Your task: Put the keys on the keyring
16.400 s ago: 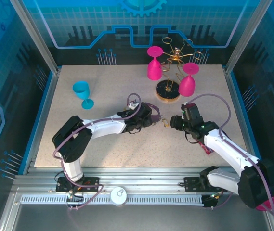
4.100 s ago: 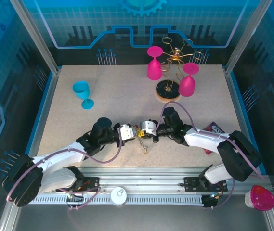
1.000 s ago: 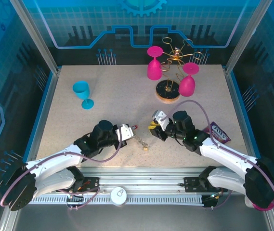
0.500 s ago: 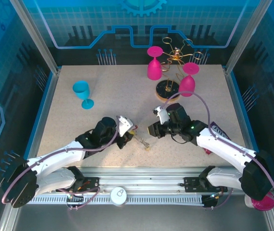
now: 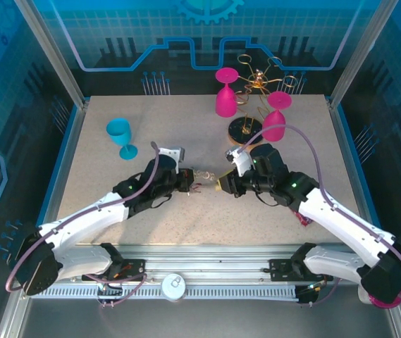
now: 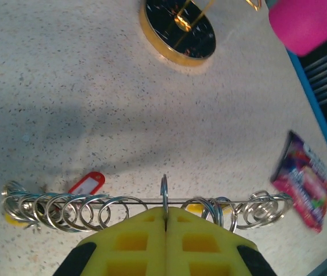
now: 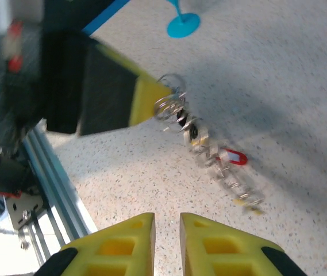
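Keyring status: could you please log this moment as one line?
left jaws: shut on keyring | right jaws: slightly apart, empty, short of keyring

Your left arm: stretched inward, left gripper [image 6: 165,221] pads pressed together | Your right arm: reaching inward opposite, right gripper [image 7: 167,223] jaws narrowly parted, nothing between

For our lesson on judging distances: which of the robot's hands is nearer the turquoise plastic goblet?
Left. The left hand, shut on the thin wire keyring, sits right of the goblet, toward the robot; the right hand lies further right.
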